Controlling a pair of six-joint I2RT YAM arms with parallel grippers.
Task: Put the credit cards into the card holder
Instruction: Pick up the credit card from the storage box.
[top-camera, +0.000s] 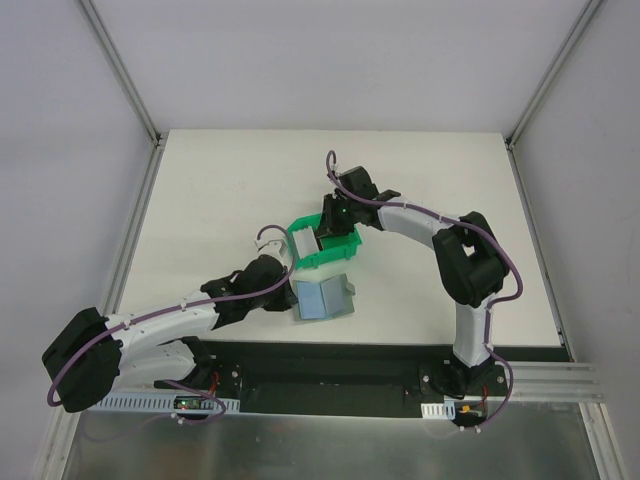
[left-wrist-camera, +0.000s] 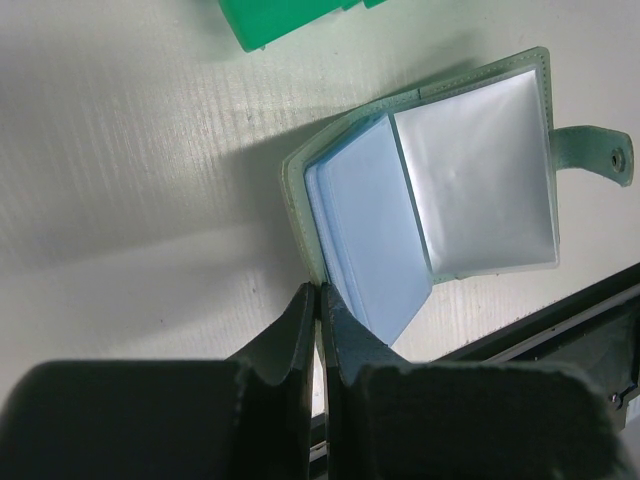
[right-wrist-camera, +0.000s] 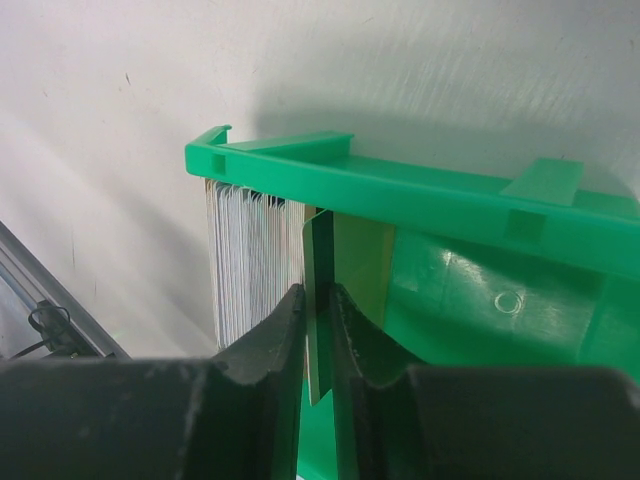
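Both arms reach in from the near edge over the white tabletop (top-camera: 200, 200). At its middle sits a green bin (top-camera: 345, 245), and the right arm (top-camera: 420, 222) dips into it. Just near of the bin the card holder (left-wrist-camera: 480, 170) lies open, clear pockets up, with the left arm (top-camera: 180, 315) pressing its jaws shut on the holder's left edge. Pale credit cards (right-wrist-camera: 250, 270) stand on edge in a stack at the bin's left end. The right arm's jaws are narrowed onto one card (right-wrist-camera: 318, 250) beside that stack.

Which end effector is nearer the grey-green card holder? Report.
Left. The left end effector pinches the edge of the grey-green card holder; the right end effector grips a thin card in the green plastic bin.
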